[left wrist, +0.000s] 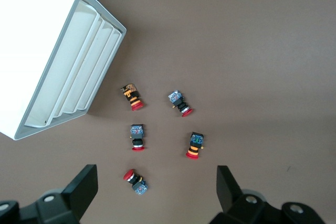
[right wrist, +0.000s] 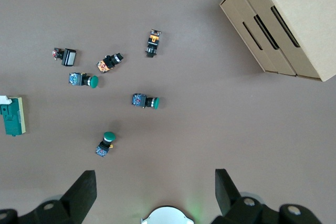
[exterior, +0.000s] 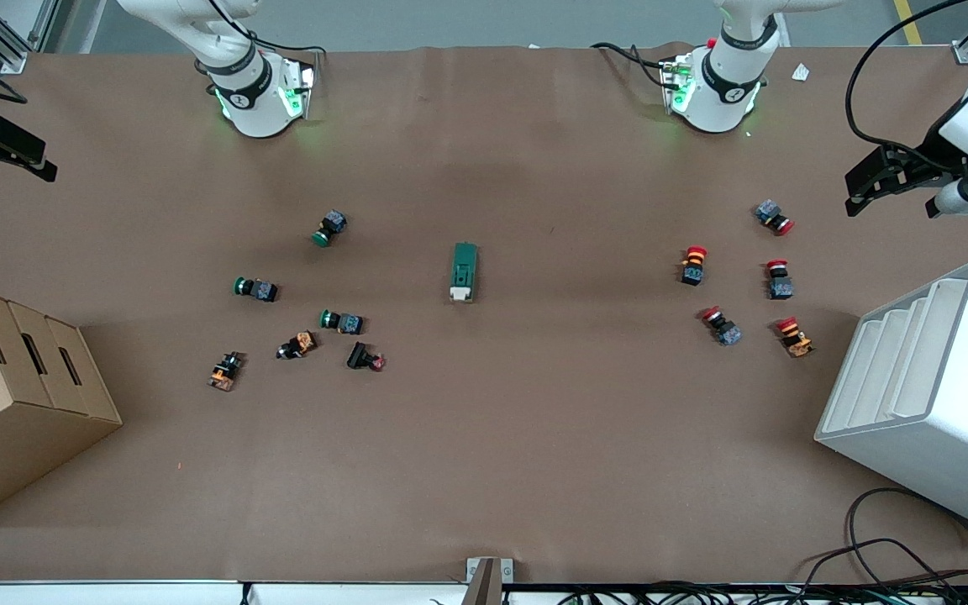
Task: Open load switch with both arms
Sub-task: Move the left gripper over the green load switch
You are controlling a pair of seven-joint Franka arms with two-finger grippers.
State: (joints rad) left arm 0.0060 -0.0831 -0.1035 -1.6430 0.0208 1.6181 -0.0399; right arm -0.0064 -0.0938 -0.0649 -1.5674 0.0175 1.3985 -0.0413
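Note:
The load switch (exterior: 463, 271), a dark green oblong block with a white piece at its end nearer the front camera, lies flat at the middle of the table; it also shows at the edge of the right wrist view as the load switch (right wrist: 13, 115). My left gripper (exterior: 862, 186) hangs open high over the left arm's end of the table, its open jaws (left wrist: 156, 184) with nothing held. Over the right arm's end of the table my right gripper (exterior: 34, 160) is also up in the air and open (right wrist: 155, 187). Both are well apart from the switch.
Several red-capped push buttons (exterior: 736, 286) lie toward the left arm's end, beside a white ribbed bin (exterior: 929, 395). Several green-capped and dark buttons (exterior: 307, 311) lie toward the right arm's end, near a cardboard box (exterior: 13, 395). Cables lie at the table's near edge.

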